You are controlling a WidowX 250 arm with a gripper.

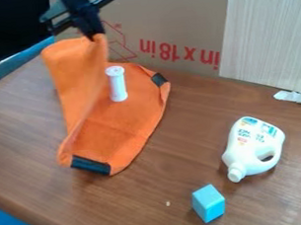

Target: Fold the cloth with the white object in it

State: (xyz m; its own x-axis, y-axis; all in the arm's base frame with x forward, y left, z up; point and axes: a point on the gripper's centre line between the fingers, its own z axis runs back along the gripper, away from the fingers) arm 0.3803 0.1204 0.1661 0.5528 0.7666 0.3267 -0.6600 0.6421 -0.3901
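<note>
At the camera view's upper left, grips a raised edge of the orange cloth (pixel 124 126) in the black gripper (pixel 95 36), presumably to hold the flap (pixel 77 69) up, ready to swing over the white object (pixel 117 83). Seems to stand upright on the flatter part of the cloth, just beside that flap, below and slightly right of the gripper in the view, likely placed so as to end up inside the fold. Leaves the white bottle (pixel 251 145) and blue block (pixel 208 203) well apart on the wooden table (pixel 154 198), outside the fold's likely path.
</note>
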